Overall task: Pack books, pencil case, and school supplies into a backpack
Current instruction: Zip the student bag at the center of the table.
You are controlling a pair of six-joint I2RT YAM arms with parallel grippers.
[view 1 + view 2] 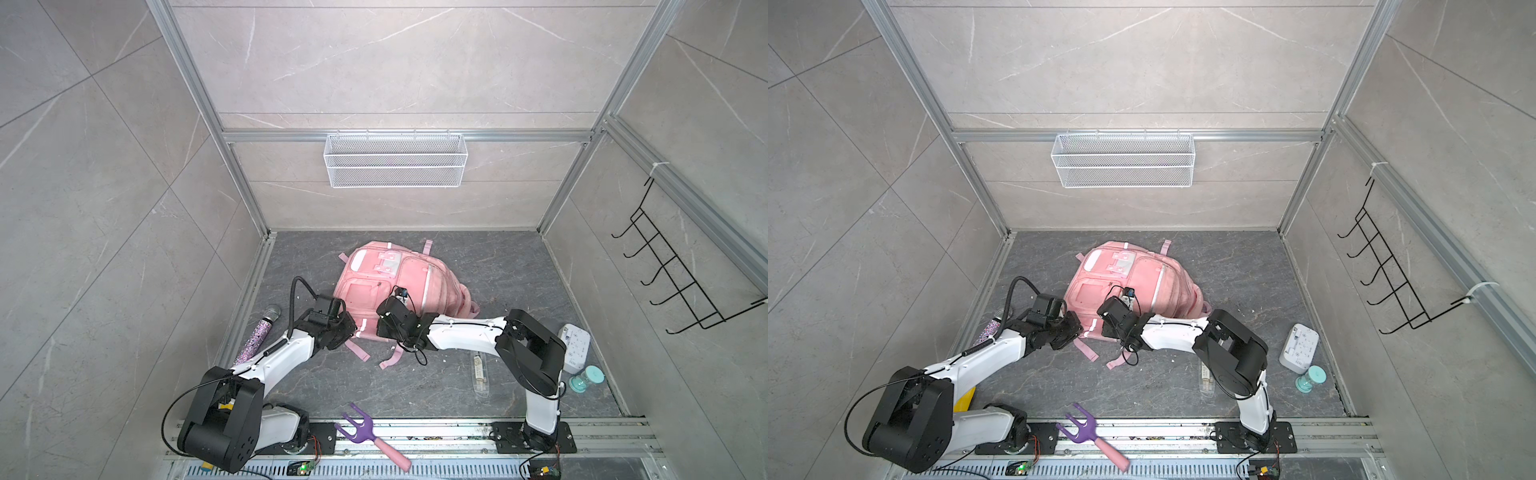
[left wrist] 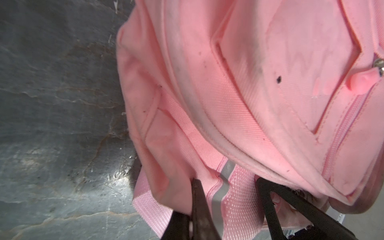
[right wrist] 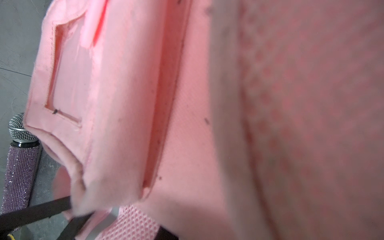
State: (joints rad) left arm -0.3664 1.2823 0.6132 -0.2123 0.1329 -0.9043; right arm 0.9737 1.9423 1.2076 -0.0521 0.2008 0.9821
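The backpack (image 1: 409,282), of pale pink woven fabric with white trims and zipped front pockets, is laid flat on the dark marbled floor (image 1: 478,266), and its near edge is gripped by both pincers. The left pincer (image 2: 227,180) is closed on a pink webbing band crossed by a grey reflective stripe. A coarse weave is seen on that band, and dark smudges on the cloth beyond it. The right pincer (image 3: 80,208), just right of the left one, is closed narrowly on a fold of the same edge, beside a patch of pink mesh.

The school-supplies packet (image 1: 481,372), slim and transparent with a whitish insert, is laid on the floor well to the right of the right pincer. Its print is too small to be read.

A microphone (image 1: 259,332) with a glittering lilac handle and a wire-mesh head is seen left of the left pincer. A purple fork (image 1: 370,434) with a pink handle is laid on the metal rail on the near side of both pincers. A white boxy device (image 1: 575,343) is set far to the right.
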